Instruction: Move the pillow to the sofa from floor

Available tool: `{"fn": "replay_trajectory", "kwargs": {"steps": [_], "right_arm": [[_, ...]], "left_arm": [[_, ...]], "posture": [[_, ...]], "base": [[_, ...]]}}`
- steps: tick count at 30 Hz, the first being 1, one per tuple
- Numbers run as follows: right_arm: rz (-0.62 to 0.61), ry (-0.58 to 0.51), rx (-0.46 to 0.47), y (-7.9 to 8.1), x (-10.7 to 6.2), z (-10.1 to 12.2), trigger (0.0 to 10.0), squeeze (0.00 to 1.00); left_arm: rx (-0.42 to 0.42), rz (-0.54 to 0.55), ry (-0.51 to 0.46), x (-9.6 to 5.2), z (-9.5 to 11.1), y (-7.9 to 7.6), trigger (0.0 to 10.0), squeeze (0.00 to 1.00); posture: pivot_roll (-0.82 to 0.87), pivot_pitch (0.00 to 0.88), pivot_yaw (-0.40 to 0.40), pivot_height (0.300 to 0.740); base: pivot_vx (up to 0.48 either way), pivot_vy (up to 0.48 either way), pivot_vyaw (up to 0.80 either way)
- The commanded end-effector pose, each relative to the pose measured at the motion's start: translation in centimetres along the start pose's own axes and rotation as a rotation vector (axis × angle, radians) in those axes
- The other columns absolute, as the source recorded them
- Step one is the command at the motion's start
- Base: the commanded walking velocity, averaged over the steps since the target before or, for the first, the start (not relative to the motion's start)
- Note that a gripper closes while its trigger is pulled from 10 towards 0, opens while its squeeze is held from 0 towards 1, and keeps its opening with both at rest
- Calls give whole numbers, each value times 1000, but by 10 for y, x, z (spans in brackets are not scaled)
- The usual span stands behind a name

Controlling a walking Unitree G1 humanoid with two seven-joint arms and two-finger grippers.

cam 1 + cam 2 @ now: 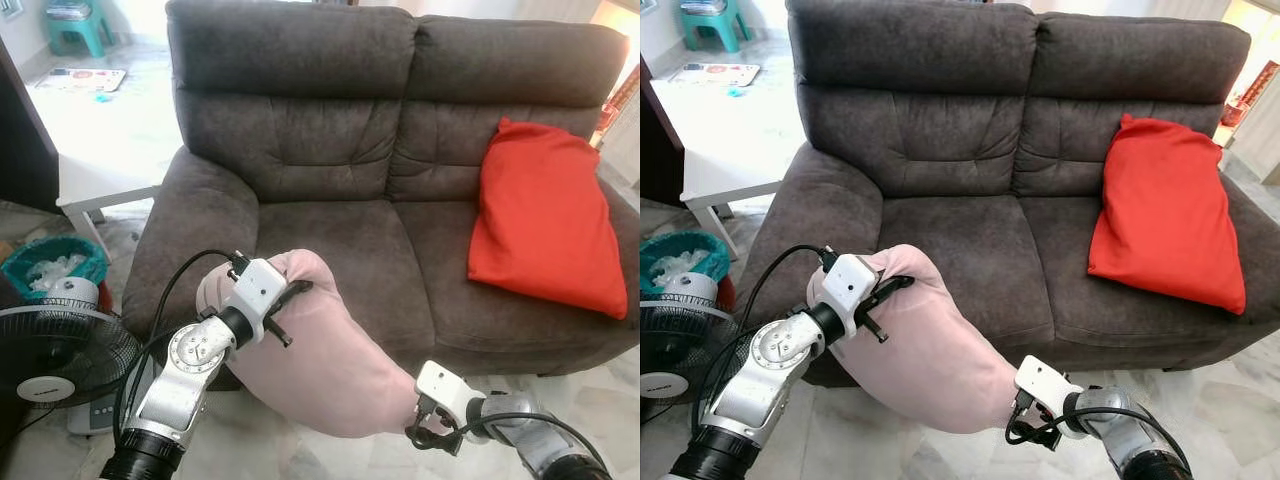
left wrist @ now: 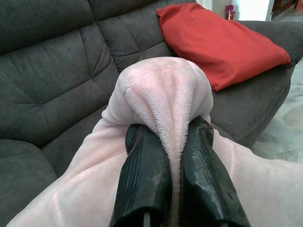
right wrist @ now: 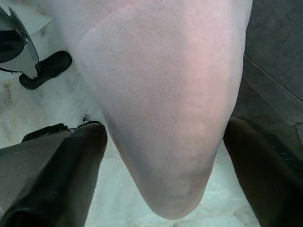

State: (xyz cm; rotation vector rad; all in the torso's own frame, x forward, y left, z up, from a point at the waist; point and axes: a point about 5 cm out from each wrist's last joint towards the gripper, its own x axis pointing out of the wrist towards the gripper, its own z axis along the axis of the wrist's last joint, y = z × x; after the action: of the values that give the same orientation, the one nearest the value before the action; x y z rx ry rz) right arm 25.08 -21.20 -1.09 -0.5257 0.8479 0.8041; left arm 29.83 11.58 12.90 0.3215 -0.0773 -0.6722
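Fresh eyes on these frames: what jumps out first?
The pink pillow hangs in front of the dark grey sofa, pinched at its upper end by the left gripper, whose fingers are shut on a fold of the plush. The right gripper sits at the pillow's lower tip, fingers spread either side above the pale floor. A bright red pillow leans on the sofa's right seat.
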Motion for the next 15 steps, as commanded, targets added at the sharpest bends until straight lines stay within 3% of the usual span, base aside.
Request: {"fn": "replay_trajectory", "kwargs": {"steps": [1, 15], "right_arm": [[-8, -2, 21, 0, -1, -3, 0, 0], [1, -20, 13, 0, 1, 2, 0, 0]], "left_arm": [[57, 33, -120, 5, 28, 9, 10000, 0], [59, 33, -121, 5, 29, 9, 10000, 0]], "posture": [[158, 0, -129, 740], [160, 0, -129, 740]], "base": [[0, 0, 0], [0, 0, 0]]}}
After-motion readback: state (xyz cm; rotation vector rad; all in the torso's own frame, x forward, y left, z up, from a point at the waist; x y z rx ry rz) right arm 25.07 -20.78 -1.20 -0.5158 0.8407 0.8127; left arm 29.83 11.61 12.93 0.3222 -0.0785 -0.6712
